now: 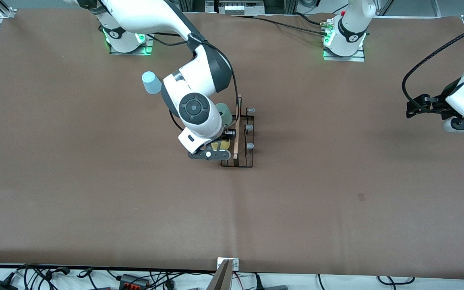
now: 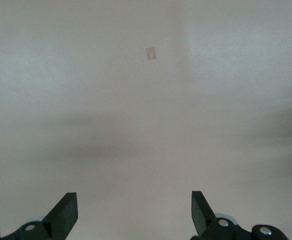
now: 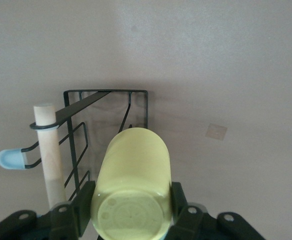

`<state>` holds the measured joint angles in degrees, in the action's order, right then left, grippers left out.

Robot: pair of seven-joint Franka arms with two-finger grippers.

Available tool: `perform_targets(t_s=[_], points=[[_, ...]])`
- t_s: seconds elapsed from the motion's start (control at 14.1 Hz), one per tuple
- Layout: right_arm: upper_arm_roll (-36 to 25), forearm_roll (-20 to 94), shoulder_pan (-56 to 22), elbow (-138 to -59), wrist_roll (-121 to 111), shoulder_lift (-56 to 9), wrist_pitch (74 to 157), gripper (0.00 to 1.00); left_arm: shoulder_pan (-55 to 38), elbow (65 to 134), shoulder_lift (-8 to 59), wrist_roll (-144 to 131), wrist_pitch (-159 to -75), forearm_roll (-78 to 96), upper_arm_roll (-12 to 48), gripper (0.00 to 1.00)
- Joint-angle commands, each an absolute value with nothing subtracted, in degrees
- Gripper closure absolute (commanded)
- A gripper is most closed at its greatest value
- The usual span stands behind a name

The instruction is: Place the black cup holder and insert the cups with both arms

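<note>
Yellow cup point(image 3: 133, 187): plain thin plastic, tapered; I judge it light, a little springy and slick, so a firm squeeze could dent it or let it slip along the taper.
Right gripper point(image 3: 132, 207): clamped on the yellow cup's walls close to its flat bottom, cup upside down with its mouth facing down, over the black cup holder point(image 1: 243, 155).
Hold point: the walls near the closed bottom look the stiffest place to pinch, and it leaves the mouth free to slide over a peg.
Black cup holder: thin wire, stiff but probably light enough to skid on the brown surface point(image 1: 336, 193) if a cup pushes a peg sideways; the wooden dowel handle point(image 3: 50, 155) is the natural grip.
Mint-green cup point(image 1: 224, 114): at the rack, partly hidden by the right arm; whether it sits on a peg I cannot tell.
Light blue cup point(image 1: 151, 82): on the surface, farther from the front camera than the rack, toward the right arm's base.
Left gripper point(image 2: 135, 212): fingers apart, empty, waiting over bare surface at the left arm's end.
Right wrist view only: the grip itself, the rack's wire frame and one grey-tipped peg point(image 3: 11, 160).
Front view only: three free pegs, both other cups, both arms' places.
</note>
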<state>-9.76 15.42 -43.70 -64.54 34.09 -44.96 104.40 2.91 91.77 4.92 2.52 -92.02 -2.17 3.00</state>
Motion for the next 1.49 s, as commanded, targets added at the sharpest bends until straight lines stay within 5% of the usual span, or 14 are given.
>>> perform_targets(t_s=[0.0, 0.07, 0.14, 0.5, 1.42], points=[[-9.76, 16.43, -43.77, -63.1, 34.63, -46.32, 105.72, 0.7, 3.08, 92.81, 3.96, 3.16, -92.55, -1.85, 2.9, 0.0], [-9.67, 16.44, -43.86, -63.11, 34.8, -46.49, 106.17, 0.59, 3.08, 92.81, 3.96, 3.16, -92.55, -1.85, 2.9, 0.0], [-9.58, 16.44, -43.86, -63.11, 35.41, -46.67, 106.17, 0.01, 3.08, 92.81, 3.96, 3.16, -92.55, -1.85, 2.9, 0.0], [-10.72, 16.08, -42.98, -62.67, 34.54, -44.48, 105.3, 0.0, 3.08, 92.81, 3.96, 3.16, -92.55, -1.85, 2.9, 0.0], [-25.57, 15.91, -35.51, -62.67, 21.88, -34.98, 95.1, 0.0, 3.08, 92.81, 3.96, 3.16, -92.46, -1.85, 2.9, 0.0]])
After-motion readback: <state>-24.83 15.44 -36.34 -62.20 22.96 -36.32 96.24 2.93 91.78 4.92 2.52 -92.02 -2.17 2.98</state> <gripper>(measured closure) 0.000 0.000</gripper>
